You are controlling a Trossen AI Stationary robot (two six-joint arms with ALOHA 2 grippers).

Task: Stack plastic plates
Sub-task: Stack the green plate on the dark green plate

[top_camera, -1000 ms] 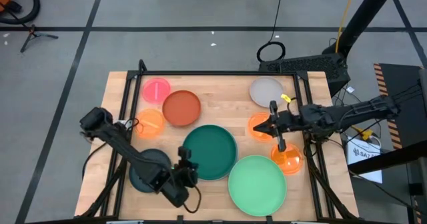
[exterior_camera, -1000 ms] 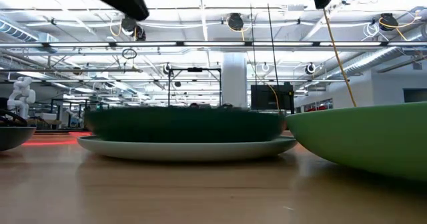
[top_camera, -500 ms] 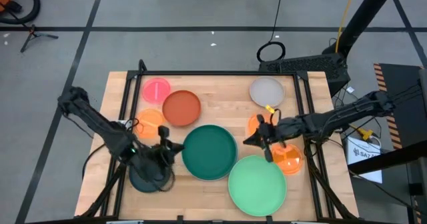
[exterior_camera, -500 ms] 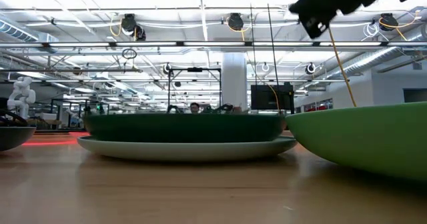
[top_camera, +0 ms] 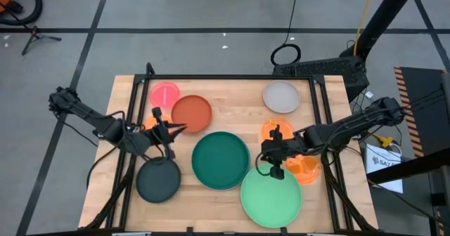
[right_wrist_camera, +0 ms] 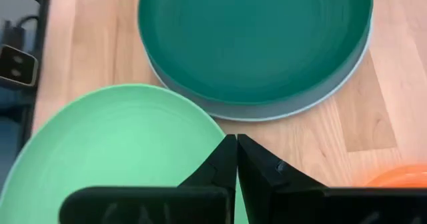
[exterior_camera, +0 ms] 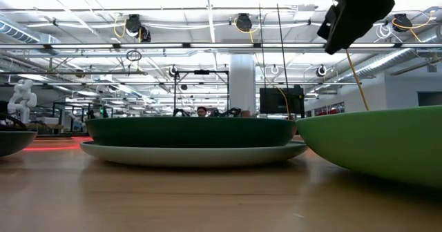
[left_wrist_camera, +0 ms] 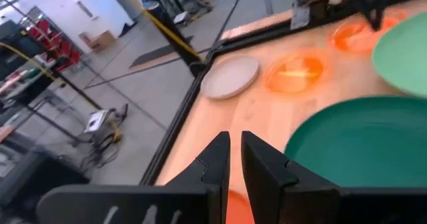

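Note:
In the high view a dark green plate sits in a pale plate whose rim shows beneath it. A light green plate and a black plate lie near the front edge. Pink, red-brown and grey-white plates lie farther back, with three orange plates. My left gripper, slightly open, hovers between the left orange plate and the red-brown one. My right gripper, shut, hangs fairly low over the light green plate's far rim.
The wooden table has a black frame along its left and right sides. Bare wood lies between the red-brown and grey-white plates. Cables and floor gear lie beyond the far edge.
My left arm has swung from above the black plate near the front edge toward the far edge, now over the left orange and red-brown plates, and has turned to point right. My right gripper has moved left and nearer, from the orange plates to the light green plate's far rim.

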